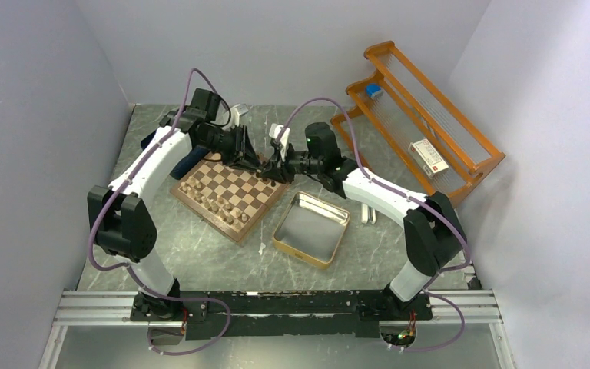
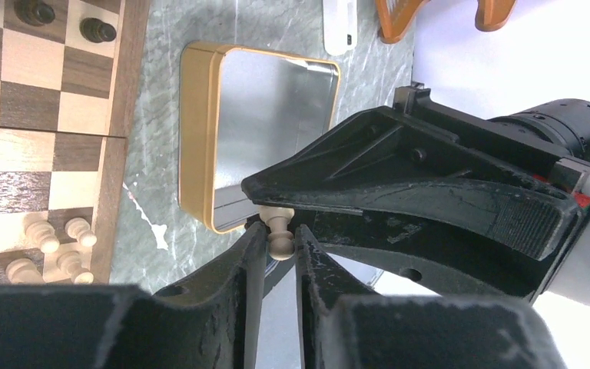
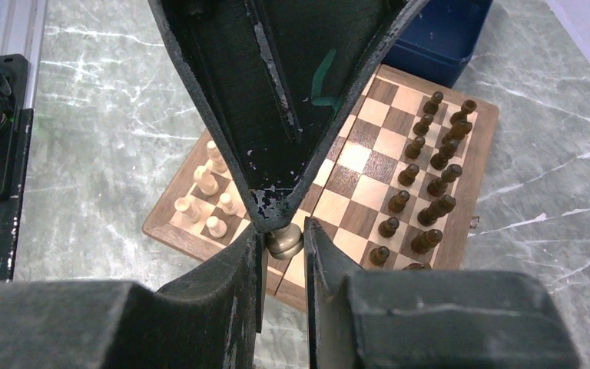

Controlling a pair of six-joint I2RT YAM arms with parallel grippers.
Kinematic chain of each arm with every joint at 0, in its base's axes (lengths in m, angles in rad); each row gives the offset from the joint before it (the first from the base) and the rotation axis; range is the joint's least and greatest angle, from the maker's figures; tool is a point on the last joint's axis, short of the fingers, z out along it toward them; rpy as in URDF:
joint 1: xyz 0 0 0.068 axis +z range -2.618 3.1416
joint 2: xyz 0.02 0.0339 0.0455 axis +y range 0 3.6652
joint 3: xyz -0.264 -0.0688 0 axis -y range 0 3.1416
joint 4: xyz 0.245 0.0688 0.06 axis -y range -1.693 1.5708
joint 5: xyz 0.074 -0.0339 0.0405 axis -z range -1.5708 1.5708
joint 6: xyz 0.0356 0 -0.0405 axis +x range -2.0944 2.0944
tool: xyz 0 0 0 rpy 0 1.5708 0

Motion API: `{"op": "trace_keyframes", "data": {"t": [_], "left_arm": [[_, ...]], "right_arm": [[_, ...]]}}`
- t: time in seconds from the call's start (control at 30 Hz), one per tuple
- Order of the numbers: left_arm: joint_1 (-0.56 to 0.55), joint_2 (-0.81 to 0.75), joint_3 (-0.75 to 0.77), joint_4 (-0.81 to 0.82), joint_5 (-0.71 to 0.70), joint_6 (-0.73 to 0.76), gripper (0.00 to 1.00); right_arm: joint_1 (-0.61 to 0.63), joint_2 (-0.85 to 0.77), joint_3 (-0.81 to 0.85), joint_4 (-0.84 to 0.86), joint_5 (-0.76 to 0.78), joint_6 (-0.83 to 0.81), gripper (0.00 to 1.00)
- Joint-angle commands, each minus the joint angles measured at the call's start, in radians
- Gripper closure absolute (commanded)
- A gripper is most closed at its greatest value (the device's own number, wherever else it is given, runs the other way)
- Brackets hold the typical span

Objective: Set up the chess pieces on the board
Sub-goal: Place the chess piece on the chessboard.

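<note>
Both grippers meet over the far right corner of the board [image 1: 240, 184], tip to tip. Between them is a pale tan pawn [image 2: 280, 234]. My left gripper [image 2: 280, 231] is closed on its round head. My right gripper [image 3: 284, 231] is shut on its base [image 3: 285, 242]. In the top view the pawn is hidden by the fingers of the left gripper [image 1: 263, 169] and right gripper [image 1: 276, 171]. Dark chess pieces [image 3: 430, 165] stand in two rows along one side of the board [image 3: 353, 157]. Pale pieces [image 3: 207, 181] stand along the opposite side.
A silver gold-rimmed tin [image 1: 313, 224] sits just right of the board, a small pale bit [image 1: 262, 247] lying between them. A navy tray [image 3: 438, 34] lies behind the board. An orange wooden rack [image 1: 422, 115] with a small box [image 1: 429, 157] stands at the back right.
</note>
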Motion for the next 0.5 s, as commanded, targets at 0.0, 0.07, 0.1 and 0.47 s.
{"op": "trace_keyframes", "data": {"t": [0.0,0.07,0.1,0.47], "left_arm": [[-0.02,-0.012,0.029,0.015,0.039,-0.025,0.78],[-0.02,-0.006,0.056,-0.008,0.004,-0.016,0.82],[-0.02,-0.002,0.073,-0.029,-0.016,-0.004,0.83],[-0.02,0.003,0.135,-0.073,-0.147,-0.017,0.86]], "right_arm": [[0.001,0.023,0.069,0.094,0.029,0.044,0.96],[0.0,0.028,0.07,0.093,0.038,0.058,0.96],[0.0,0.029,0.07,0.094,0.044,0.07,0.96],[-0.001,-0.041,-0.017,0.149,0.044,0.215,0.56]]}}
